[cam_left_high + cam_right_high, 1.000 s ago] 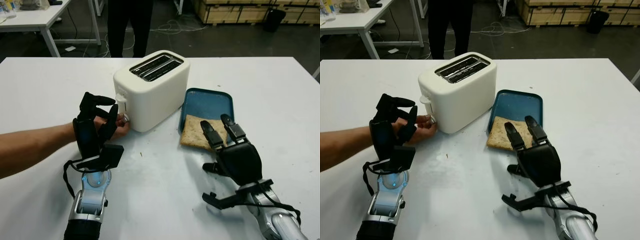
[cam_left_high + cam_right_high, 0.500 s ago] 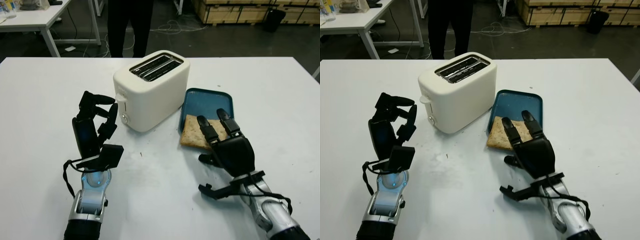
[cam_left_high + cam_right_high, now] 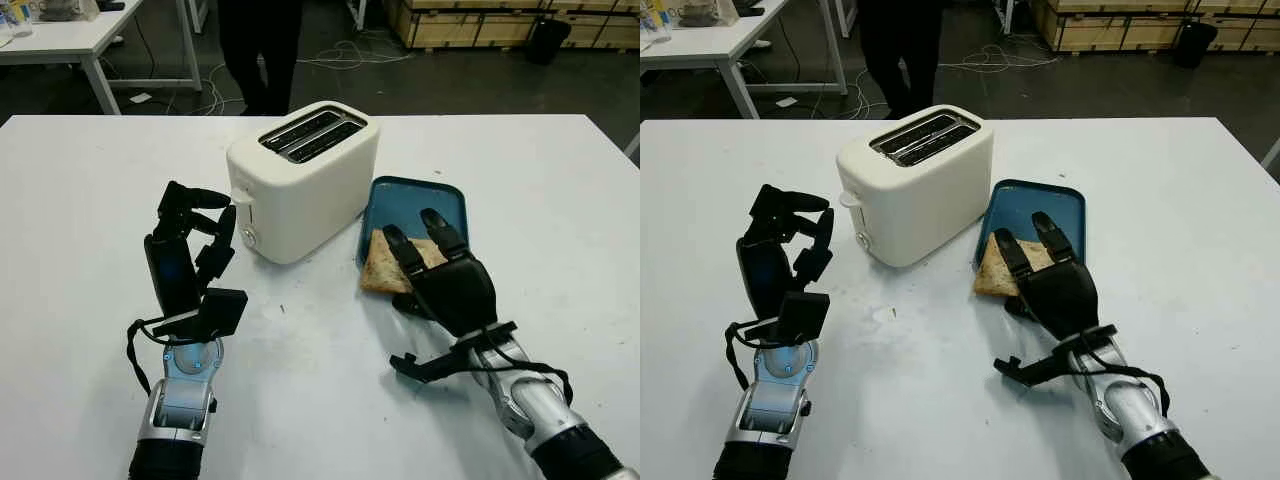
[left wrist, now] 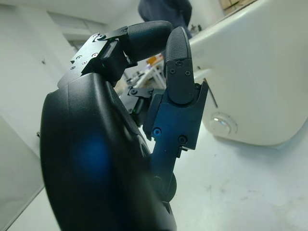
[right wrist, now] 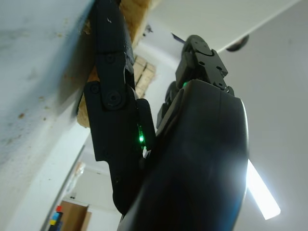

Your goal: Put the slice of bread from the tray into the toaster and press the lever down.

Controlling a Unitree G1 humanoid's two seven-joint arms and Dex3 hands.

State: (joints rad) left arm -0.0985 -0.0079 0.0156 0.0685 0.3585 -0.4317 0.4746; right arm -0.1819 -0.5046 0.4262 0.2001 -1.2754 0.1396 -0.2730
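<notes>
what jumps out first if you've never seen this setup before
Mid-table stands a white toaster with both slots empty. Just to its right, the right hand lies over a slice of bread that hangs off the near edge of a blue tray. The left hand is raised upright near the toaster's lever end, holding nothing.

Both eye views look forward and down from the head at the white counter, sharing the toaster mid-frame. Each wrist view sits right against its own robot hand, angled low across the counter.
</notes>
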